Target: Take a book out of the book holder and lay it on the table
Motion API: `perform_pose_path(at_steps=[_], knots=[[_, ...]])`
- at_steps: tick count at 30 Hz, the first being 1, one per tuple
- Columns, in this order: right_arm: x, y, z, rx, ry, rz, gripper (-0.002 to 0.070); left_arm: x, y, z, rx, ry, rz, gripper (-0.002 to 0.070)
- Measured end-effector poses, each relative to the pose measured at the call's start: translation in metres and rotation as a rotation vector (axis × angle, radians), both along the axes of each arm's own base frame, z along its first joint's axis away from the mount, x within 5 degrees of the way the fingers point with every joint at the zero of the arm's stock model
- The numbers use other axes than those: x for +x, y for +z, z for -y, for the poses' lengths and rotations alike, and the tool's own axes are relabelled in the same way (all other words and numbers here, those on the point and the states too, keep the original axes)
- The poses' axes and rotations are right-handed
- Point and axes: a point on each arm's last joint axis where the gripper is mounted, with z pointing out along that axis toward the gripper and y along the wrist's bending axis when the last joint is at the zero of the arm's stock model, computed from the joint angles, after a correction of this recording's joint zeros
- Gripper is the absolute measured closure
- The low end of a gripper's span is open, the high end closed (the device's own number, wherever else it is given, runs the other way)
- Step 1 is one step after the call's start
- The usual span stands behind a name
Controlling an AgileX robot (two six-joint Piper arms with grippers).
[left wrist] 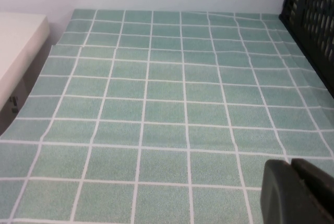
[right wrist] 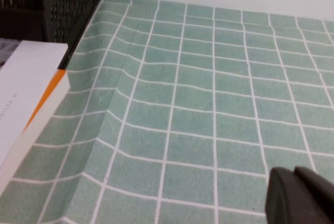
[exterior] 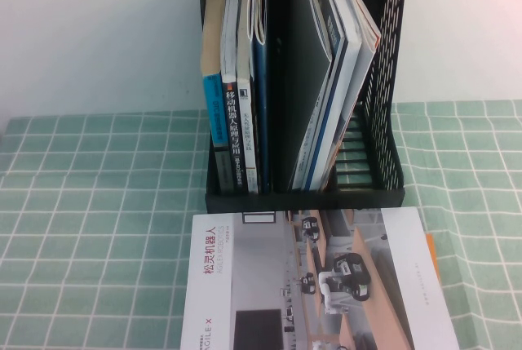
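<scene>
The book [exterior: 352,15] looks thin, light and bendy, with a smooth cover that may slip, so I think it is best pinched at its top edge, where it sticks up. The left gripper [left wrist: 293,174] is closed and holds nothing. It hangs low over the bare green table [exterior: 81,203], well apart from the book holder [exterior: 383,121]. In the holder, thick books [exterior: 236,105] stand on the left side. The book leans on the right side, among other thin ones. A grey magazine [exterior: 326,285] lies flat just in front. The right gripper [right wrist: 296,179] is closed and empty too, well away from the book.
</scene>
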Motion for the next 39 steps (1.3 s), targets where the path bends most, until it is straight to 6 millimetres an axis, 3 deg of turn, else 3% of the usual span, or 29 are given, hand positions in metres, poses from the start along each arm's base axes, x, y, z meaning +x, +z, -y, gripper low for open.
perform_pose_path(at_steps=[18, 33, 39], knots=[[0.000, 0.000, 0.000, -0.002, 0.000, 0.000, 0.0678, 0.001, 0.003, 0.000, 0.008, -0.001, 0.035, 0.0675], [0.000, 0.001, 0.001, -0.019, -0.002, 0.012, 0.0678, 0.003, 0.043, 0.002, 0.015, -0.022, 0.491, 0.0675], [0.004, 0.017, 0.002, -0.048, -0.013, 0.195, 0.0678, 0.000, 0.053, 0.002, 0.018, -0.026, 0.609, 0.0675]])
